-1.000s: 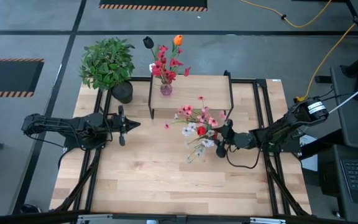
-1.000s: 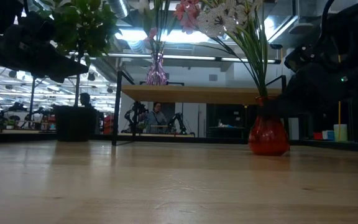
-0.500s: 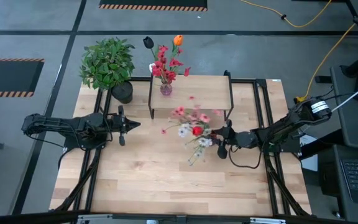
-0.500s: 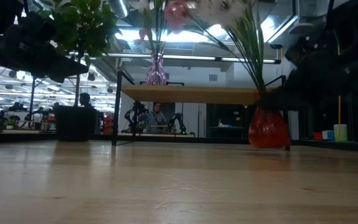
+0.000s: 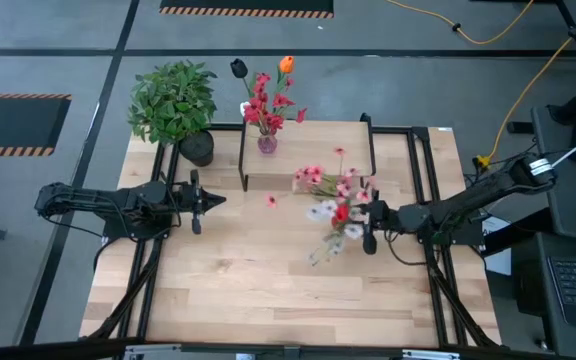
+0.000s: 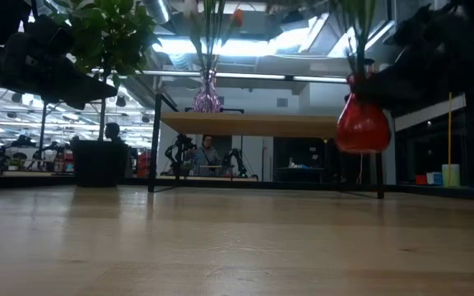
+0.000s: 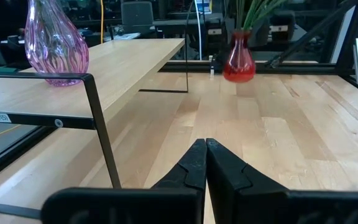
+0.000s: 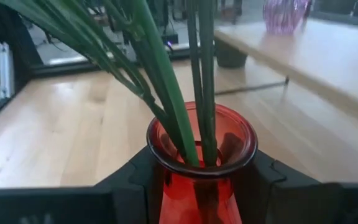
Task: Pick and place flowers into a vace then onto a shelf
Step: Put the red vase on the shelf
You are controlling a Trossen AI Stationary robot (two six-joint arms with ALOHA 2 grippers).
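Right gripper (image 5: 370,226) clamping red vase (image 6: 362,125) of flowers (image 5: 335,197) aloft beside shelf (image 5: 318,146), left gripper (image 5: 197,201) waiting closed left of shelf.

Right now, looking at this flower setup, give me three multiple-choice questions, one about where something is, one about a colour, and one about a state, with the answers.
1. Where is the purple vase?
A. on the shelf
B. on the floor
C. in the left gripper

2. What colour is the vase the right gripper holds?
A. blue
B. red
C. clear

3. What is the state of the red vase?
A. lying on the table
B. lifted off the table
C. standing on the shelf

Answers: 1 A, it stands at the shelf's left end. 2 B, red glass shows between its fingers. 3 B, the low view shows it hanging clear above the tabletop.
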